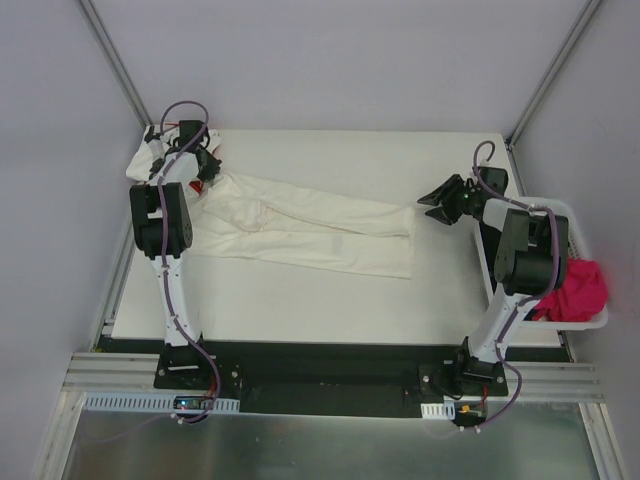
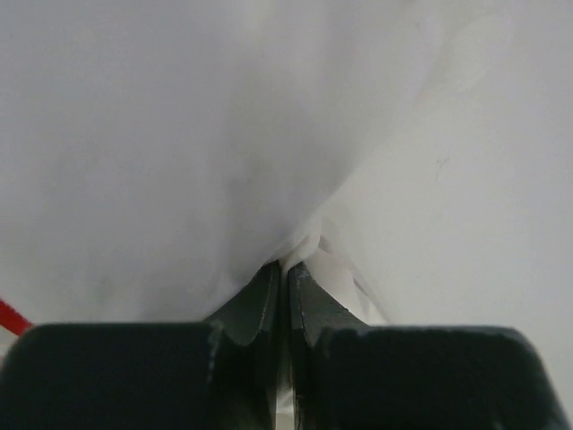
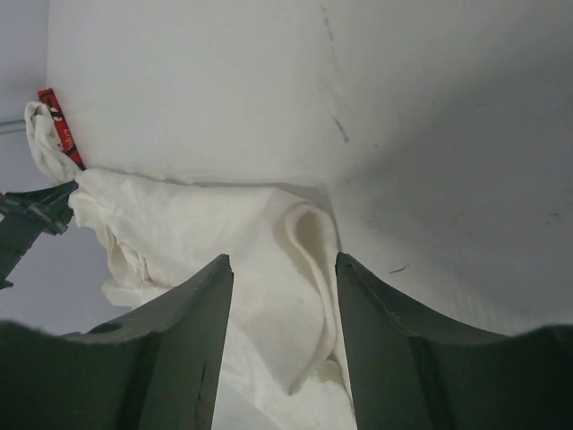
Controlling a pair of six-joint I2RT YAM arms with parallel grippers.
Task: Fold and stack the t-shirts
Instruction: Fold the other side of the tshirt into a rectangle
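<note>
Left wrist: left jaws pinching cream t-shirt (image 2: 179,134) | right wrist: right jaws apart

Pale grey walls (image 1: 340,60); white table (image 1: 300,300); metal corner posts (image 1: 112,55).

- Your left arm (image 1: 160,225): stretched from its base toward the far left corner, elbow raised, wrist angled down.
- Your left gripper (image 2: 285,269): jaws pressed together, pinching a fold of the cream-white t-shirt (image 2: 179,161).
- Your right arm (image 1: 520,250): stretched forward from its base, forearm pointing left.
- Your right gripper (image 3: 282,264): jaws spread wide, gripping nothing. Both dark fingers (image 3: 179,340) show in the wrist view, tips well apart.
</note>
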